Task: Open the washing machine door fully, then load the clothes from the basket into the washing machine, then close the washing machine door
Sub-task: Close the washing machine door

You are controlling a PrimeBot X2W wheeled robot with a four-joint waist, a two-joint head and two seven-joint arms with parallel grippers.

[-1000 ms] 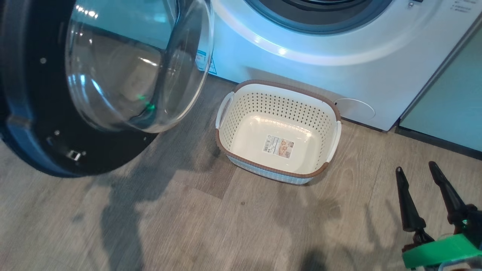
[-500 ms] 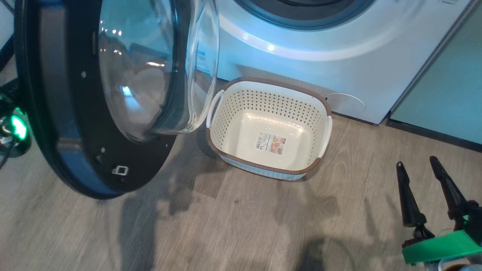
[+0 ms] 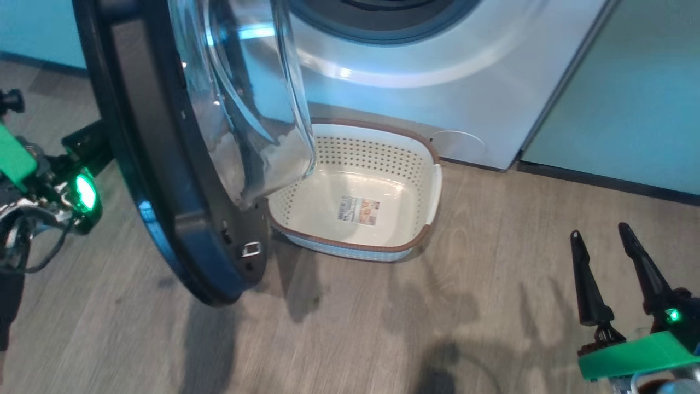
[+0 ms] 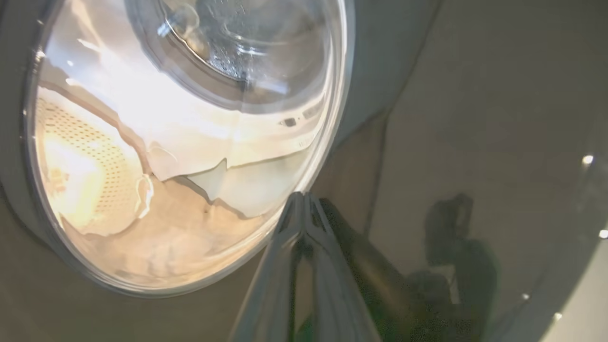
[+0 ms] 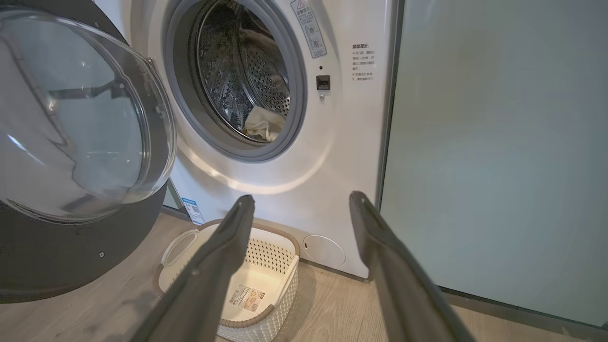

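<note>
Door: washing machine door (image 3: 191,164) stands part-swung, overlapping the left rim of the basket (image 3: 432,180).
Handling: rigid, glossy, probably slippery; push the black ring (image 3: 142,137), not the glass (image 3: 257,109).
Left hand (image 4: 302,202): pressed together, seemingly touching the door's outer face.
Right hand (image 3: 599,232): spread, empty.

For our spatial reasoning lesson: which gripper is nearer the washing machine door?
Left. The left gripper, shut, has its tips on the door, outer face; the right gripper hangs open well beyond the basket.
</note>
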